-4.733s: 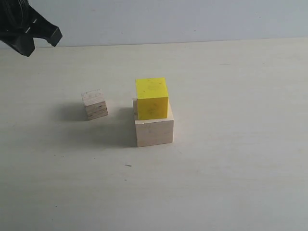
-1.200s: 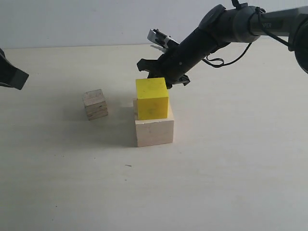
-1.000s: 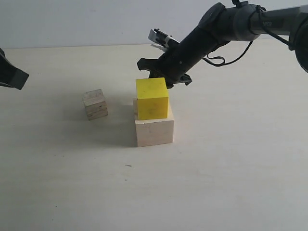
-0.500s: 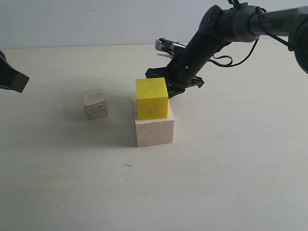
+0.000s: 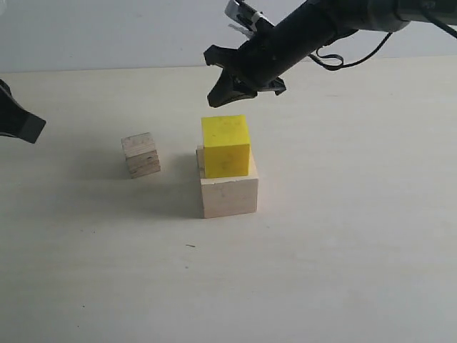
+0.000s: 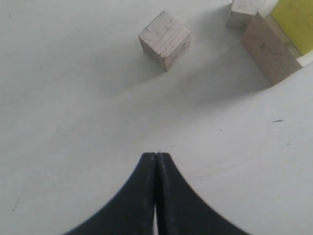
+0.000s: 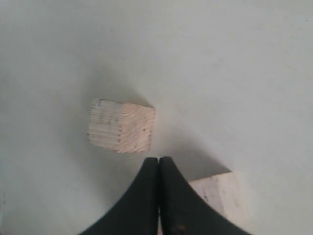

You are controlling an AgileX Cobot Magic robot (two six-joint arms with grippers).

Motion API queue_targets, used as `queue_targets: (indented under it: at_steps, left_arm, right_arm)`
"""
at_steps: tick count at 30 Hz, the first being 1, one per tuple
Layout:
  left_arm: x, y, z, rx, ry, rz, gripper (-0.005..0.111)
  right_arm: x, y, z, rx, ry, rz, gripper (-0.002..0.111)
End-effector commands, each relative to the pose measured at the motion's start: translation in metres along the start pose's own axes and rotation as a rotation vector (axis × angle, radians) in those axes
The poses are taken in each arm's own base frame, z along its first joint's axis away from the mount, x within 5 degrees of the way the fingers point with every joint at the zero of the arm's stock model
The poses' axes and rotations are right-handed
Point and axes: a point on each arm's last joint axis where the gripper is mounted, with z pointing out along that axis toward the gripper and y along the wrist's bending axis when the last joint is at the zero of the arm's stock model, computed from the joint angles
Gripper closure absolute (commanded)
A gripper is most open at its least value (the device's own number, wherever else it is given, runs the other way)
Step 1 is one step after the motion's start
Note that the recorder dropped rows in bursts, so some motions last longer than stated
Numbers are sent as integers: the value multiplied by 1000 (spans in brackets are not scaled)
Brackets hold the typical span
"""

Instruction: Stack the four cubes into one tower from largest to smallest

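Note:
The bright yellow cube (image 5: 226, 146) sits on the pale plain wood cube (image 5: 228, 195). The layered plywood cube (image 5: 141, 155) stands alone on the table to their left, also seen as the plywood cube (image 6: 165, 40) and the plywood cube (image 7: 121, 126). The small tan cube (image 5: 200, 158) peeks out behind the pale cube's far left corner; the small tan cube (image 6: 243, 11) lies on the table there. My right gripper (image 5: 216, 98) hangs shut and empty in the air above and behind the yellow cube; right gripper (image 7: 158, 159). My left gripper (image 6: 155, 155) is shut and empty at the far left, left gripper (image 5: 20, 123).
The beige table (image 5: 343, 236) runs back to a pale wall (image 5: 143, 32). A pale block corner (image 7: 220, 196) shows beside the right fingers; which cube it is I cannot tell. A small dark speck (image 5: 190, 246) lies in front of the stack.
The right gripper has come down and across into view from out of sight. The cubes have not moved, but the left gripper has shifted and dropped slightly.

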Motion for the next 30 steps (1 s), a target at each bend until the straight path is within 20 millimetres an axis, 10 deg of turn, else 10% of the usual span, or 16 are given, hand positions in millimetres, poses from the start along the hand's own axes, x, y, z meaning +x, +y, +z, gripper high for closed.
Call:
queue_targets:
  at_steps: [1, 16, 30]
  left_arm:
    - [0, -1, -1, 6, -14, 0, 107]
    - [0, -1, -1, 6, -14, 0, 107]
    - [0, -1, -1, 6, -14, 0, 107]
  right_arm:
    - [5, 6, 18, -65, 15, -9, 108]
    - [21, -20, 56, -22, 86, 30, 108]
    - [24, -30, 52, 124, 123, 44, 108]
